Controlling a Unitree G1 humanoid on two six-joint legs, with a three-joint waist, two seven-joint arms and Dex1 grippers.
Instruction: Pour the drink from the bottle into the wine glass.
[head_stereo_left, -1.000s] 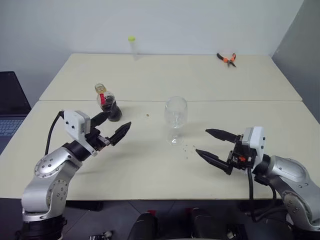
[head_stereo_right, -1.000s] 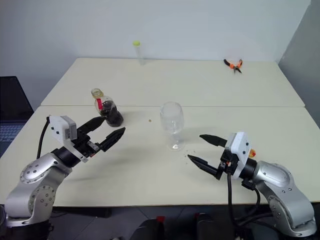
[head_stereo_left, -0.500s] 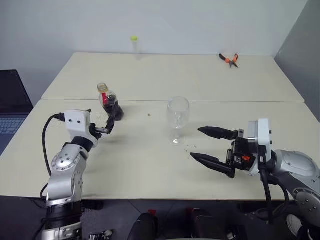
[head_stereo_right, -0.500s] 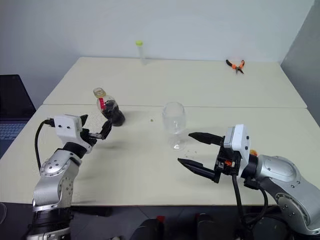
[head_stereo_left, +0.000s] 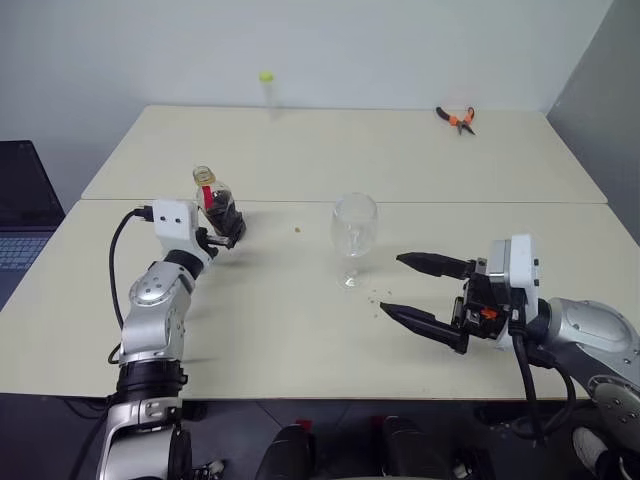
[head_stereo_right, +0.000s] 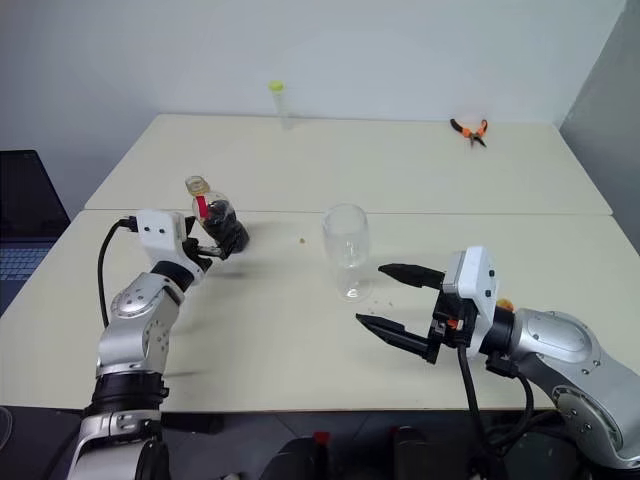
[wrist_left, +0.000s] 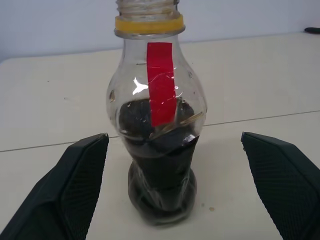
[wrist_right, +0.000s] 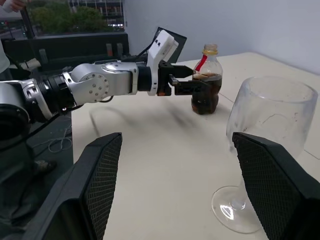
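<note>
Lower right of the head view, the right gripper (head_stereo_left: 418, 288) hangs spread and empty. At centre stands the clear stemmed wine glass (head_stereo_left: 353, 231), unfilled. Left of centre, the left gripper (head_stereo_right: 212, 244) brackets the small clear plastic bottle (head_stereo_left: 218, 206) unclenched; dark drink (wrist_left: 160, 165) unpoured, so grasping and pouring remain.

upright bottle (head_stereo_left: 217, 207) of dark drink (wrist_left: 159, 165), empty wine glass (head_stereo_left: 354, 234)

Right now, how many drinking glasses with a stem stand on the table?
1. The wine glass stands upright near the middle of the front table, between the two grippers, to the right of the bottle. It looks empty. I see no other glass.
</note>
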